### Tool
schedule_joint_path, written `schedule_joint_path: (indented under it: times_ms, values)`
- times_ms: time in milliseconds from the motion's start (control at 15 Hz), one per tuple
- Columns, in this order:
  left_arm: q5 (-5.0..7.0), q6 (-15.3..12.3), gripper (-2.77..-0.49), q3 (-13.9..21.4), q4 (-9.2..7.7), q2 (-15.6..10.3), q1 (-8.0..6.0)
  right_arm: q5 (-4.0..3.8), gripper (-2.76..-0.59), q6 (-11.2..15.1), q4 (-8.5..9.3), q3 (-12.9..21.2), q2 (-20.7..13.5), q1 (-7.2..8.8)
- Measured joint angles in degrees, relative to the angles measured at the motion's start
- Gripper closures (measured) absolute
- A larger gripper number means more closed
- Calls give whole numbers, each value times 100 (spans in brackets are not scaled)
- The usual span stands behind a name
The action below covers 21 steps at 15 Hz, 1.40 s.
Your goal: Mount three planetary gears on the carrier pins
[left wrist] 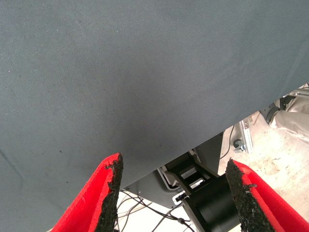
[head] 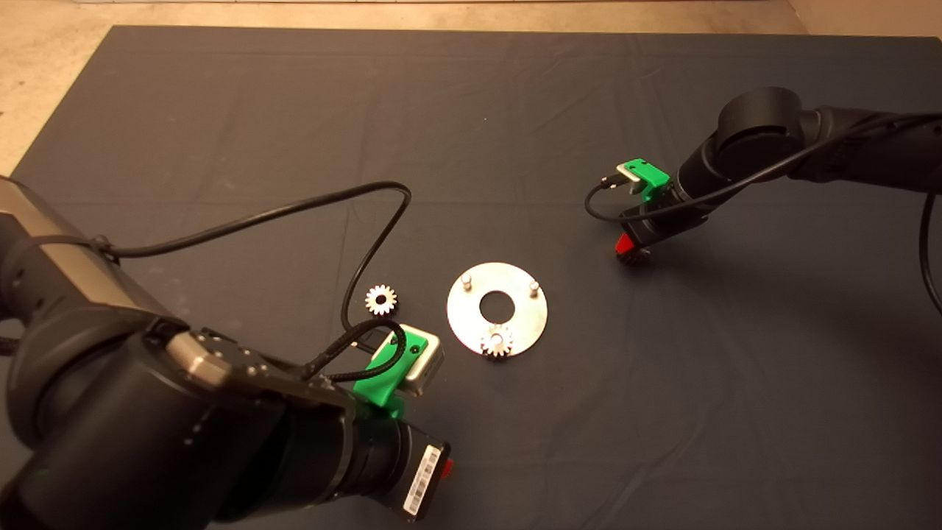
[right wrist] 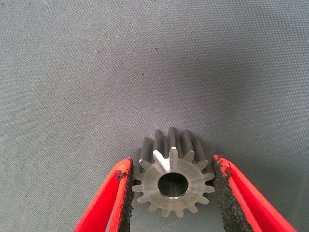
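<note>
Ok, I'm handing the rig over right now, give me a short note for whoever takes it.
Right gripper: jaws shut on a gear, right of the disc, low over the mat.
Left gripper: jaws open, empty, parked near the mat's front edge.
Done: one gear sits on the near pin.
Left: two bare pins; the third gear lies loose left of the disc.

Left gripper raised near mat edge, fingers apart; right gripper down at mat — seemingly clamped.
</note>
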Motion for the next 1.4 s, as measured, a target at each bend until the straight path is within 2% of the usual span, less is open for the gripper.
schedule_joint_path:
  times_ms: [400, 533, 1000, 1200, 1400]
  values:
    - [-2, 0, -147, 0, 0, 0, 0, -11, -107, 0, 1, 39, 2, -3]
    - [0, 2, -147, 0, 0, 0, 0, -79, -107, -2, 0, 39, 52, -2]
    - [0, 2, -147, 0, 0, -1, 0, -179, -118, -2, 1, 130, 96, -13]
    - [0, 2, -147, 0, 0, -2, 0, -305, -118, -2, 0, 227, 94, -13]
    - [0, 5, -147, 0, 0, -2, -1, -316, -118, -2, 1, 227, 94, -13]
